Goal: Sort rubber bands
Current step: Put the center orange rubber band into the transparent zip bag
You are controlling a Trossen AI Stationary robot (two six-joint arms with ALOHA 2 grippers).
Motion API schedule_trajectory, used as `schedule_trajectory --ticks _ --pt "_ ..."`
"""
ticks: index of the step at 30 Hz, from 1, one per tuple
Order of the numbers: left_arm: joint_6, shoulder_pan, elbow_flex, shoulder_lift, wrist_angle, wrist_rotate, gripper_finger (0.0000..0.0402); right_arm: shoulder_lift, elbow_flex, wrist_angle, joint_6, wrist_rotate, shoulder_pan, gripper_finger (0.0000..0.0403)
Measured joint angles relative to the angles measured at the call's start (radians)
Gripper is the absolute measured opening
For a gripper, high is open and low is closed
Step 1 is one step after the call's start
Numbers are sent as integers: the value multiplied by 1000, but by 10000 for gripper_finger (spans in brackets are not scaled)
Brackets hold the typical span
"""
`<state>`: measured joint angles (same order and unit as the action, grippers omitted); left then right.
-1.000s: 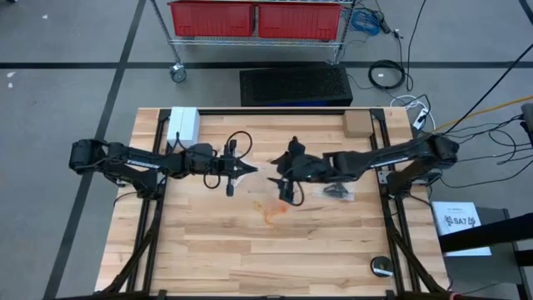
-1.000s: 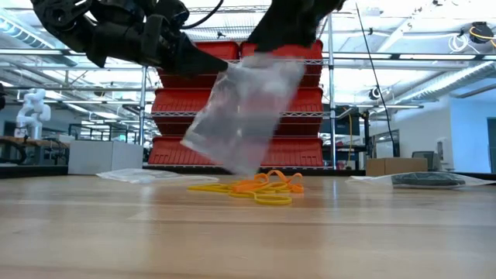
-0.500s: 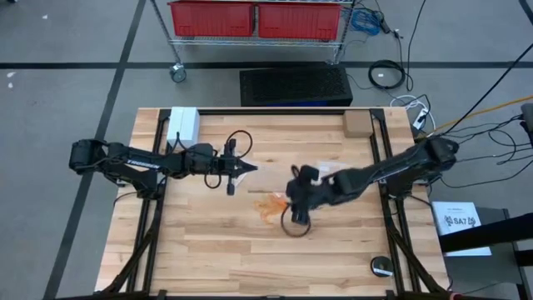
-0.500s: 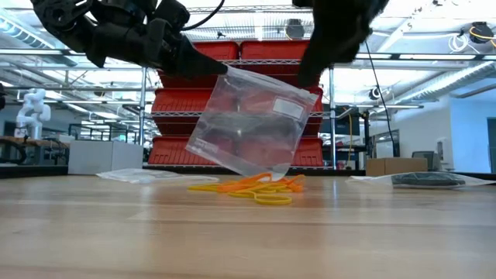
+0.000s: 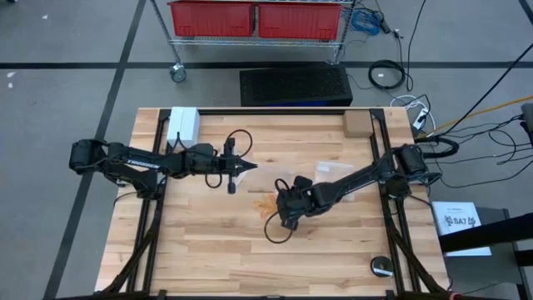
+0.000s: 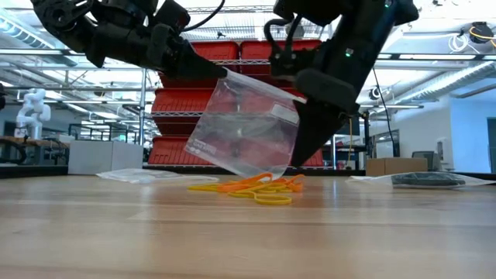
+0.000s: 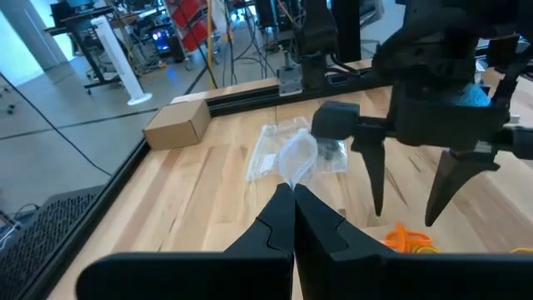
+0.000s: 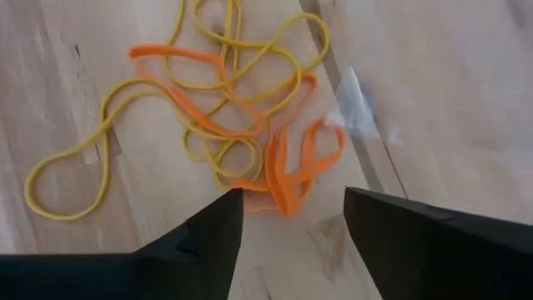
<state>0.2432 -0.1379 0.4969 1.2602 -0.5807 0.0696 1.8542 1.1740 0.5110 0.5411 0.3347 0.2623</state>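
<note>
1. The rubber bands (image 8: 225, 125), orange and yellow, lie tangled on the table (image 5: 208, 250) near its middle.
2. My right gripper (image 8: 291, 212) hangs just above them, fingers apart; picking is the step in hand.
3. My left gripper (image 7: 291, 196) pinches a clear bag (image 6: 244, 124) hanging beside the pile.
4. Next I should lower and close on one orange loop alone.

We see a table (image 5: 200, 242) of pale, planked wood with a smooth, faintly glossy finish. On it lie rubber bands (image 8: 241, 133), thin and matt, in orange and yellow. A clear bag (image 6: 244, 124) of glossy, crinkled plastic hangs over them. Both arms' fingers (image 8: 416, 242) look like matt black plastic. A box (image 7: 176, 123) is plain brown cardboard.
</note>
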Motion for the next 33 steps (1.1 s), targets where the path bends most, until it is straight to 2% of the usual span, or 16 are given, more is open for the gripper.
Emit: schedule_trajectory --ticks 9,12,18,21,24,29,33 --pt "0 0 0 0 0 0 0 3 0 10 -2 -25 -20 122" --pt "0 0 0 0 1 0 0 9 0 12 -3 -53 -24 123" --pt "0 0 0 0 1 0 0 36 0 16 -10 -63 -31 152" --pt "0 0 0 0 1 0 0 45 0 17 -15 -66 -33 151" --pt "0 0 0 0 1 0 0 44 0 16 -27 -52 -33 118" --pt "0 0 0 0 1 1 0 44 0 18 -43 -53 -33 15" --pt "0 0 0 0 5 1 0 16 0 41 -43 -53 -26 11"
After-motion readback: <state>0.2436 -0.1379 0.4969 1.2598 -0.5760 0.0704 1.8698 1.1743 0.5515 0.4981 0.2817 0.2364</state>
